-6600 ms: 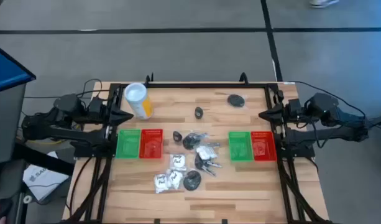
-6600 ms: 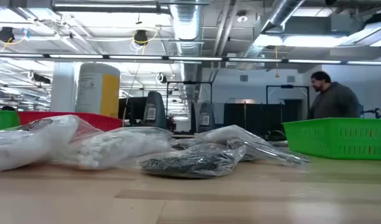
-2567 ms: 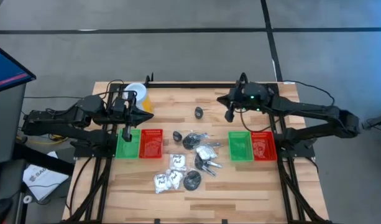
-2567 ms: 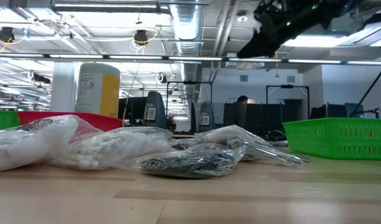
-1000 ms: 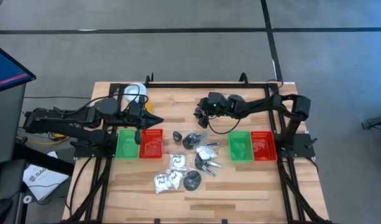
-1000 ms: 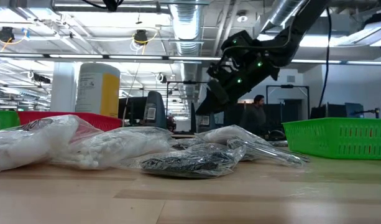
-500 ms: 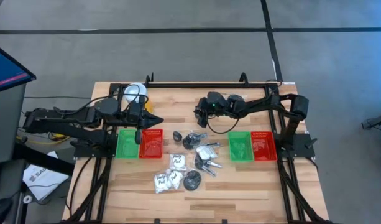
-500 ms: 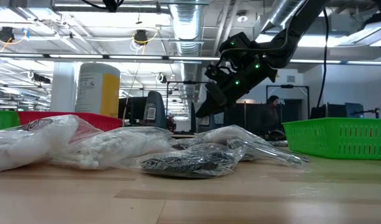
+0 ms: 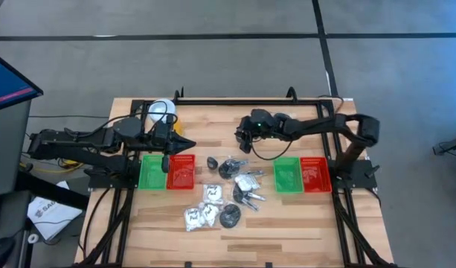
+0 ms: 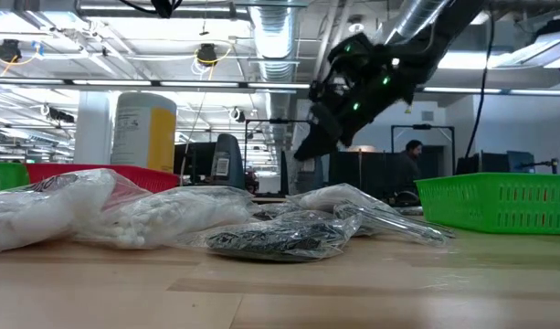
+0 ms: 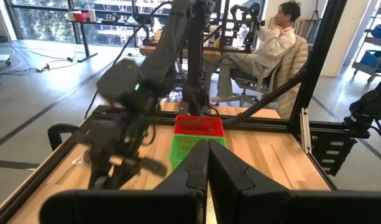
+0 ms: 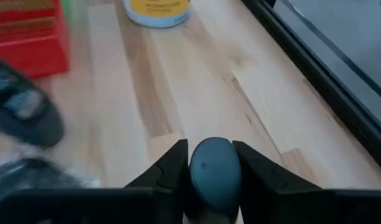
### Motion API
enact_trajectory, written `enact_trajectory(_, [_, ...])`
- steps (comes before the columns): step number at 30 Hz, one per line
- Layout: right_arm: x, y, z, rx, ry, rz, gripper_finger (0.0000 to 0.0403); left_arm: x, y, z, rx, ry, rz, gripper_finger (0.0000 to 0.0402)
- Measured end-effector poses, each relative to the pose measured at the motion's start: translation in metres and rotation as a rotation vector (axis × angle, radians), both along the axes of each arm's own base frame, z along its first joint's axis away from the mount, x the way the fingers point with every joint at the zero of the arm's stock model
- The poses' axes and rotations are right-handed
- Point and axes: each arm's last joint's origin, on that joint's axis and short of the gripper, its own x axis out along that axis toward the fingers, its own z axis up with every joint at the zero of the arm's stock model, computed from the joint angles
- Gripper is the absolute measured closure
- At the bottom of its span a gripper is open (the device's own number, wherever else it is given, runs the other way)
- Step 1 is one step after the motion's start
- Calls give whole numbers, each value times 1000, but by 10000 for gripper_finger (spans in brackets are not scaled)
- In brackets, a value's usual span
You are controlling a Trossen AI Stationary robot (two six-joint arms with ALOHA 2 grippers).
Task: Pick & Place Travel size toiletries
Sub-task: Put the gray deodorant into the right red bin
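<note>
On the wooden slatted counter [image 9: 302,216], most of the travel size toiletries lie in a loose heap [image 9: 228,190] at the middle: white sachets with dark print, black round discs and small silvery tubes, some in clear bags. To the heap's left sits a green and red pair of rectangular plastic trays [image 9: 167,171]; to its right, a second green and red pair [image 9: 302,174]. A yellow cylinder with a white top [image 9: 162,110] stands at the far left corner, partly hidden by the left arm.

The right gripper [image 9: 241,136] reaches in over the far middle of the counter, above the heap's far edge. Its fingers are closed narrowly on a small dark rounded cap [image 12: 214,171], which the right wrist view shows pinched between them, lifted clear of the wood. In the low view this gripper [image 10: 307,146] hangs above the bagged items, with nothing between it and the right-hand trays except open counter.

The left gripper [image 9: 164,160] hovers over the red tray on the left, fingers pressed together [image 11: 207,163] and holding nothing.

Compared with a second ago, the right gripper has gone from wide to clamped on the cap and has risen, with the arm's elbow shifted slightly rightward. The heap, trays and left arm are unchanged.
</note>
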Motion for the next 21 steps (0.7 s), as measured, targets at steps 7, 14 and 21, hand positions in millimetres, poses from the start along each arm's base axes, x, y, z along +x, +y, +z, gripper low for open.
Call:
enact_trajectory(7, [-27,30,51,6,-8,59,314,0,0,0,0,0,0,401])
enact_trajectory(14, [-55,69,86,39,-19,90,314,0,0,0,0,0,0,401])
enact_trajectory(21, [-86,110,106,13,1,42,314,0,0,0,0,0,0,401])
